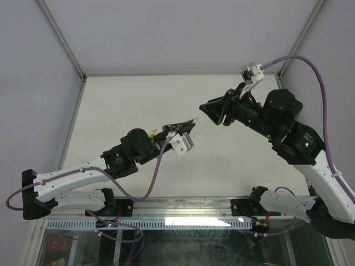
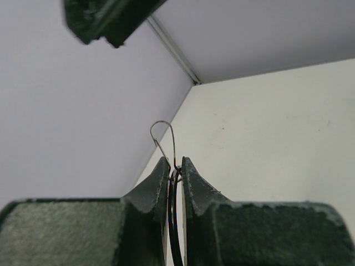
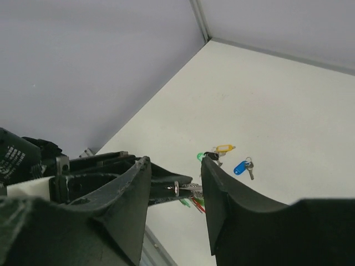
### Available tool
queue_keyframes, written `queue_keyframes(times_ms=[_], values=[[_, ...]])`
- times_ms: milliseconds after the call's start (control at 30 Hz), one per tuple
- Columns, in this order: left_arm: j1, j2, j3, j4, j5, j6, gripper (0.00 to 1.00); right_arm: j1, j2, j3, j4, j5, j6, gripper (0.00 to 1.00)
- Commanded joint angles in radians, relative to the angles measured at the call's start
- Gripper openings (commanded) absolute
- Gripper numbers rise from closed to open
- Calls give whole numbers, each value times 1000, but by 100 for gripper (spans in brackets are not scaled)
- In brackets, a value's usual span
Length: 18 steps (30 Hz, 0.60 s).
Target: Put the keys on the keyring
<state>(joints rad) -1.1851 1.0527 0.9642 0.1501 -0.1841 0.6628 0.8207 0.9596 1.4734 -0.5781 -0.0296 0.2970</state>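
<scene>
Left gripper is pinched onto the keyring. The thin wire loop is poked out past the fingertips, long axis run toward 2 o'clock in the top view, and is held above the bench. Right gripper is part open with nothing between the fingers and is faced at the loop from just beside it; the keyring lies at about 8 o'clock from it, not touching. In the right wrist view red and green caps are seen on the bench beyond the left gripper tip, not on the ring. Loose keys are laid close together on the bench beyond: a yellow-capped key, a blue-capped key and a green cap. No key is held, and the right gripper is judged about to take hold of the loop. Which arm is nearer cannot be told, as these keys are hidden in the top view. Open bench is left toward 10 and 12 o'clock, and the walls are well apart.
</scene>
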Motion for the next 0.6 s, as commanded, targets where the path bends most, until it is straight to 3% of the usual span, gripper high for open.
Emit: queue_keyframes(times_ms=[0,233,567], values=[[-2,-20,47,-23,63,30,0,4,91,126,-186,-82,58,44],[-2,-22,57,-30,76,25,0,3,135,146,-233,-145,96,42],[-2,-17,70,-30,83,17,0,3,125,112,-228,-168,83,27]])
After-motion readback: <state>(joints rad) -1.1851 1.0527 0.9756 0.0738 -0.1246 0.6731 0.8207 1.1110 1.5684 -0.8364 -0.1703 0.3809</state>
